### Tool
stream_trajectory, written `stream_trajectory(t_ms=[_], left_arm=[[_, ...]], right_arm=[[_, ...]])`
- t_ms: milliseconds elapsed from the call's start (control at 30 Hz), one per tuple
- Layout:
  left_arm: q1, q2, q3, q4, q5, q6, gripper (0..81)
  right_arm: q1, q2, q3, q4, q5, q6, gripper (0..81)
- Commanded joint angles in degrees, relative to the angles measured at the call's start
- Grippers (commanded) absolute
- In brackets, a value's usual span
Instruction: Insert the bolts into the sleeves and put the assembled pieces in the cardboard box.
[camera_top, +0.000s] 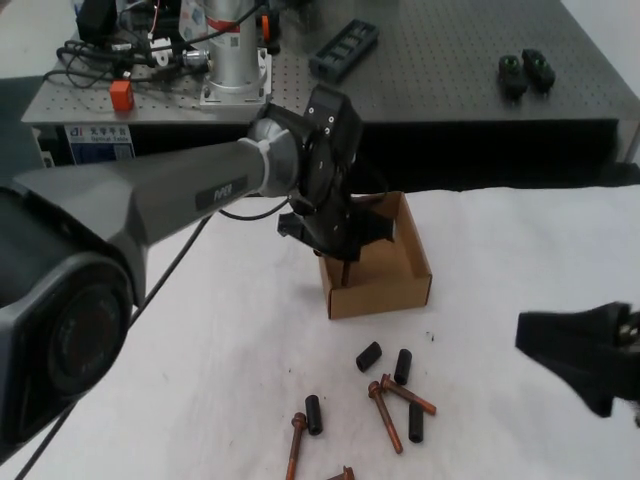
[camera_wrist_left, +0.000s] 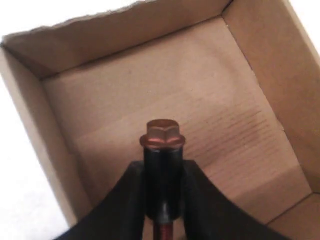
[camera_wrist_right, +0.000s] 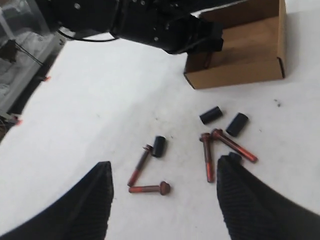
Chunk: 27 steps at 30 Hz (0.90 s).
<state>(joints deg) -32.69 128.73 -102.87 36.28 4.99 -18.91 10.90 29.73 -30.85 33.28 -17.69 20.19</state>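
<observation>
The left gripper (camera_wrist_left: 162, 192) is clamped on one assembled piece: its two fingers (camera_wrist_left: 127, 200) pinch a black sleeve (camera_wrist_left: 162, 172) from both sides. A copper-coloured bolt (camera_wrist_left: 162, 134) runs through the sleeve, with its hexagonal head sitting on one end and a short length of shank showing past the other. The piece hangs inside the cardboard box (camera_wrist_left: 260, 60), over its bare floor. Whether it touches the floor cannot be told.

The box stands on a white cloth (camera_wrist_right: 100, 100). On the cloth in front of it lie four loose bolts and four loose sleeves, eight parts in all.
- Two bolts (camera_wrist_right: 206, 156) (camera_wrist_right: 234, 145) form a V with their heads nearly together.
- Two other bolts (camera_wrist_right: 139, 165) (camera_wrist_right: 149, 188) lie apart from that pair, with their plain ends close together.
- Two sleeves (camera_wrist_right: 211, 115) (camera_wrist_right: 236, 124) lie side by side nearest the box.
- A third sleeve (camera_wrist_right: 159, 146) lies just beside the head of one bolt.
- A fourth sleeve (camera_top: 415, 422) lies at the far end of the V.

The right gripper (camera_wrist_right: 166, 161) hangs over these loose parts with its fingers spread wide and nothing between them.
</observation>
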Motion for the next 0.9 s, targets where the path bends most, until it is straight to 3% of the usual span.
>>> stream_trajectory(t_ms=[0,100,167,333,567,867], left_arm=[[0.2,-0.6,-1.1,0.4,-1.0,-0.4,22.4],[0.2,-0.7,-1.1,0.4,-1.0,-0.4,28.7],[0.2,-1.0,-1.1,0.4,-1.0,-0.4,28.5],[0.7,-4.0,-1.1,0.5,-0.8,0.2,28.5],[1.7,-14.1,-0.5,3.1,-1.4,6.7,28.5],[2.0,-30.5,15.9,-1.8,-1.8,7.1,28.5]], right_arm=[[-0.1,8.5,-0.2,3.7,2.7,-5.0,45.2],[-0.1,17.0,-0.9,3.5,2.7,-9.3,45.2],[-0.1,23.0,-2.4,3.1,3.3,-13.5,45.2],[0.2,39.5,-10.2,3.1,7.6,-14.6,44.0],[5.4,57.8,-22.7,8.1,12.1,-24.5,40.1],[11.0,70.1,-30.1,9.8,18.2,-31.5,37.8]])
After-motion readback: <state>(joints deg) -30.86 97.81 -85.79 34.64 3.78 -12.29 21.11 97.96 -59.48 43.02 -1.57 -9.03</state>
